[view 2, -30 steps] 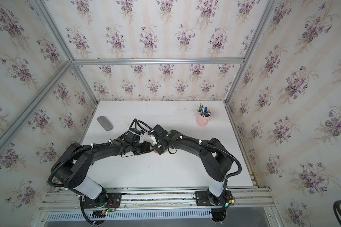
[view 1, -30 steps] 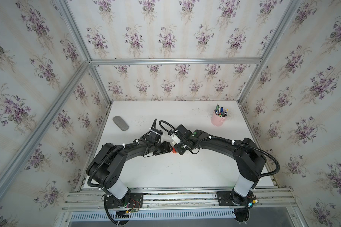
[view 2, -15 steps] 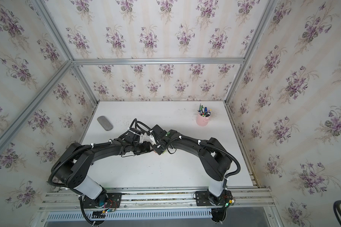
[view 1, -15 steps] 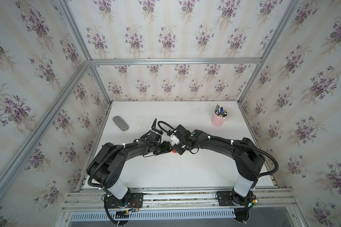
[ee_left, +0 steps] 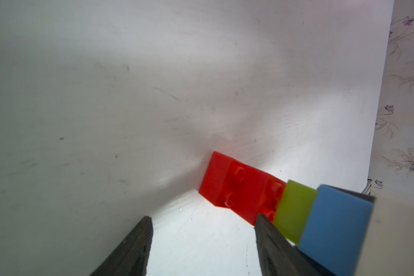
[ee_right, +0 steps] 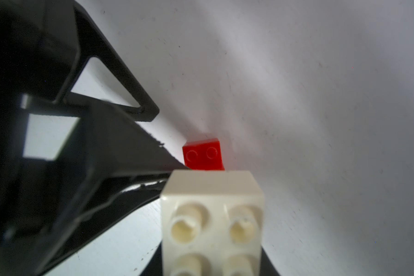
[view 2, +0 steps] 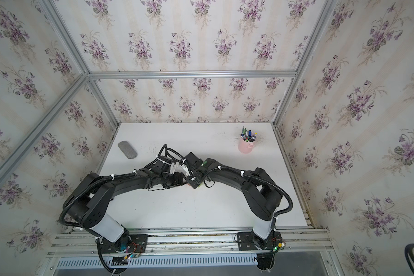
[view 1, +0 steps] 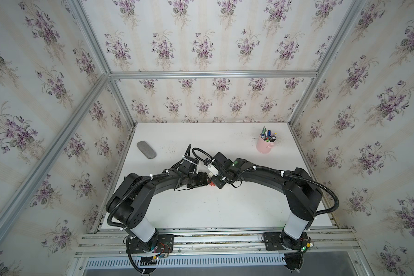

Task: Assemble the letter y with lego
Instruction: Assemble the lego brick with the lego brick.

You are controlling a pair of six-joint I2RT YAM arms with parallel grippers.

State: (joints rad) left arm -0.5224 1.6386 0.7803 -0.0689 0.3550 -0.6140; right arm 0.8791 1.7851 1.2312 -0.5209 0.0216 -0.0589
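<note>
- Right claw (view 1: 217, 183) is clamped on the cream brick (ee_right: 212, 215), which sits at one end of a chunk with blue (ee_left: 335, 229) and green (ee_left: 294, 212).
- Red pair (ee_left: 239, 191) lies on the table (ee_left: 105, 95), up against the green. Can't tell if it's snapped in.
- Left claw (ee_left: 202, 217) is open and empty, right beside the reds.
- So the y (view 1: 211, 183) looks nearly built, mid-table between the arms. I only see one green; the second isn't in view.

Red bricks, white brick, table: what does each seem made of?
Red bricks: hard moulded plastic, glossy and slightly translucent, judging by the crisp studs and glow. White brick: seemingly the same plastic, opaque, with a soft sheen on its studs. Table: matte white board, likely painted or laminated; fine scuffs, faint grain.
</note>
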